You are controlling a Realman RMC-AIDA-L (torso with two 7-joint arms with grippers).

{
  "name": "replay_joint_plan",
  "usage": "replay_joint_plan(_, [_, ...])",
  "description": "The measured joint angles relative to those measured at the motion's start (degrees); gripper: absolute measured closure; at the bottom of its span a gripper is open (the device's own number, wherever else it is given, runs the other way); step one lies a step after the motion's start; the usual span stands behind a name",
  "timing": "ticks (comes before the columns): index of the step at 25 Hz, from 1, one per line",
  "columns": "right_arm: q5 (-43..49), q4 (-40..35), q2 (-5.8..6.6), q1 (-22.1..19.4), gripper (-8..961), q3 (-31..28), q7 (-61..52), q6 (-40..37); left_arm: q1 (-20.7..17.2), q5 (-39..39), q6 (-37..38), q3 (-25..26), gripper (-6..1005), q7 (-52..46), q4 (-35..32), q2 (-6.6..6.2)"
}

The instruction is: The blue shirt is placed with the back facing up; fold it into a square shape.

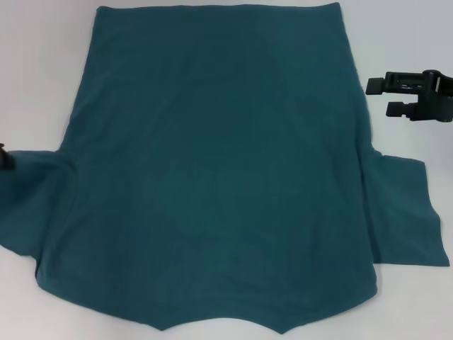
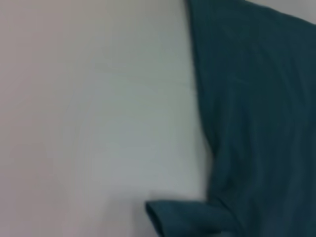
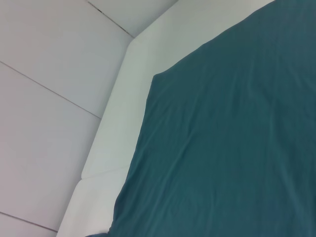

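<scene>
The blue shirt (image 1: pixel 219 163) lay spread flat, plain back up, over most of the white counter (image 1: pixel 42 64). Its hem ran along the far edge, and its collar end sat at the near edge, closest to the robot. Both short sleeves extended to the sides: one, held lifted by the left gripper, toward the left edge, the other, lying flat, toward the right edge. No fold showed anywhere in the cloth, and only faint wrinkles crossed the body. By this evidence the task stood at its start; the sleeves and sides remained to be turned in, and the length remained to be doubled into a square.

The right gripper (image 1: pixel 376 98) hovered just beside the shirt's right side seam, above the bare counter and beyond the right sleeve. Its two fingers stood parted, pointing toward the cloth, and it held nothing. The left gripper (image 1: pixel 6 157) appeared only as a dark sliver at the left border, at the left sleeve; whether it was open or closed could not be told
</scene>
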State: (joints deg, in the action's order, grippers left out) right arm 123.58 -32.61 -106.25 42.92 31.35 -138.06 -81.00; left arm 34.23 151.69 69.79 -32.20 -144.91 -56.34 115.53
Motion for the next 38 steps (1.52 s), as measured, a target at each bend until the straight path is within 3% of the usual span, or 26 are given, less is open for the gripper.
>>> replay_joint_plan(5, [0.00, 0.00, 0.00, -0.03, 39, 0.24, -0.04, -0.04, 1.42, 1.13, 7.42, -5.14, 999, -9.25, -4.81, 0.04])
replay_joint_plan(11, [0.00, 0.06, -0.12, -0.05, 39, 0.36, 0.11, -0.04, 5.59, 1.22, 13.09, -6.76, 998, -13.29, -5.34, 0.10])
replay_joint_plan(24, [0.04, 0.09, -0.27, -0.14, 40, 0.38, 0.16, 0.24, 10.99, 1.30, 7.40, -9.60, 999, -16.87, 2.78, 2.24])
replay_joint_plan(29, [0.09, 0.09, -0.27, -0.38, 40, 0.38, 0.11, 0.26, 11.79, 0.13, 5.44, -9.48, 998, -16.96, 4.21, 2.53])
replay_joint_plan(32, [0.09, 0.09, -0.27, -0.54, 41, 0.38, 0.10, 0.31, 12.76, -0.60, 4.97, -9.53, 998, -16.63, 6.74, 2.01])
replay_joint_plan(34, [0.09, 0.09, -0.27, -0.63, 41, 0.38, 0.09, 0.31, 13.22, -0.67, 5.01, -9.73, 981, -15.99, 7.75, 1.83])
replay_joint_plan(38, [0.09, 0.09, -0.24, -0.69, 41, 0.38, 0.22, 0.34, 13.67, -3.63, 7.81, -9.62, 915, -8.11, 7.28, 2.65])
